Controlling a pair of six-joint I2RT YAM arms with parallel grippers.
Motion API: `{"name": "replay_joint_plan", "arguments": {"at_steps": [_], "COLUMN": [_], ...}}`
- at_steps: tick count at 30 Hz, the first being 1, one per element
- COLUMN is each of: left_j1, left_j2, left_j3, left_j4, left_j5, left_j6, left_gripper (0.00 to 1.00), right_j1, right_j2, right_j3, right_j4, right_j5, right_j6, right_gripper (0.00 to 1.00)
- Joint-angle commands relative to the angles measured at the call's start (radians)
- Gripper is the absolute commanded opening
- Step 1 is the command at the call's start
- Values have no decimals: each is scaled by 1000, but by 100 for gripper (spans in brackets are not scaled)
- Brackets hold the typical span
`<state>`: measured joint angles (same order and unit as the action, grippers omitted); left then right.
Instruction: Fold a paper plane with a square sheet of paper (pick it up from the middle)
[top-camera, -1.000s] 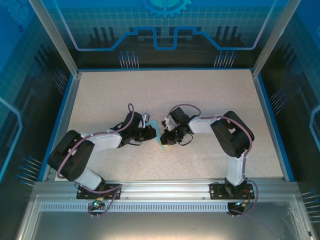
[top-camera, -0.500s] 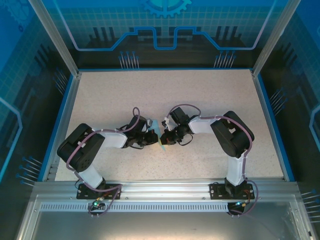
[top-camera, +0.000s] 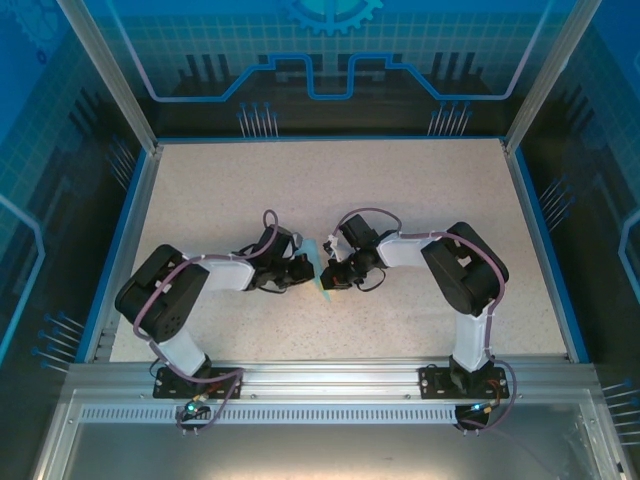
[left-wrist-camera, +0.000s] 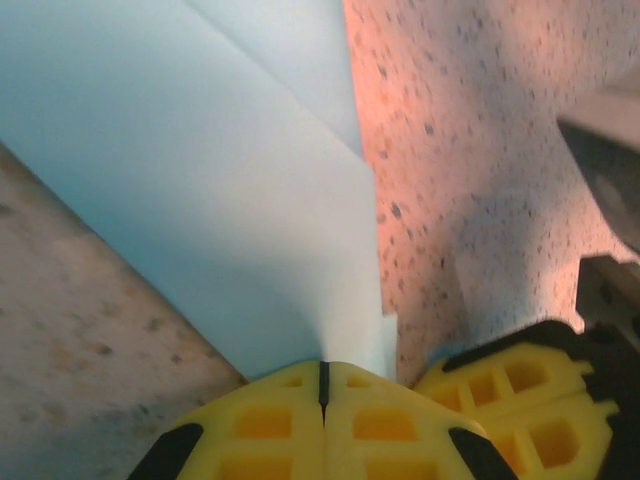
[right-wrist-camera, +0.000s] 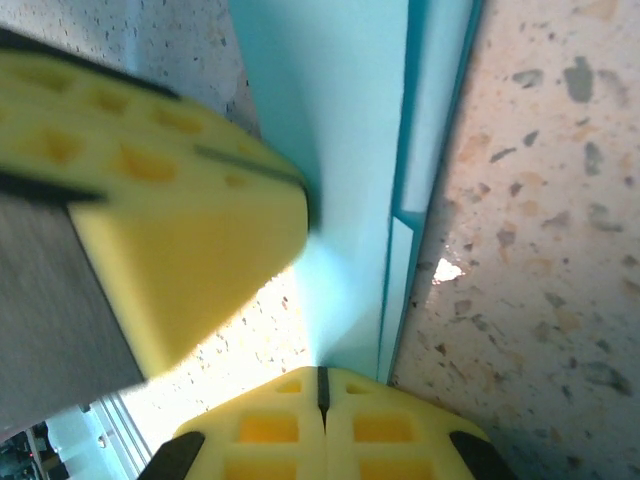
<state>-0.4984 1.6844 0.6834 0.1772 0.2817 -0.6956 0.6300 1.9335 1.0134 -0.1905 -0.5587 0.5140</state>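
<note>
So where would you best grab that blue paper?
Probably its thin folded edge, pinched from the side: the paper is flat and layered, with nothing thicker to grip. The left end effector and right end effector pinch it from opposite sides.

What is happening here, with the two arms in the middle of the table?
Both arms meet at the middle of the table and hold one light-blue paper sheet between them. The left gripper is shut on it, and the right gripper is shut on it close beside. The sheet shows folded layers and creases, so the plane looks partly made, not finished.
</note>
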Motion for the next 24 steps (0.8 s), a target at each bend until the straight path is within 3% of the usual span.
{"name": "replay_joint_plan", "arguments": {"at_steps": [1, 24], "left_j1": [55, 235], "left_j2": [32, 143], "left_j3": [31, 158], "left_j4": [-37, -95], "left_j5": [-57, -40], "left_j6": [46, 137], "left_gripper": [5, 6], "right_j1": [8, 8], "right_j2": [68, 69], "right_j3": [-78, -96], "right_j4": [-177, -167], "right_j5": [162, 164], "right_j6": [-28, -23], "right_gripper": [2, 2]}}
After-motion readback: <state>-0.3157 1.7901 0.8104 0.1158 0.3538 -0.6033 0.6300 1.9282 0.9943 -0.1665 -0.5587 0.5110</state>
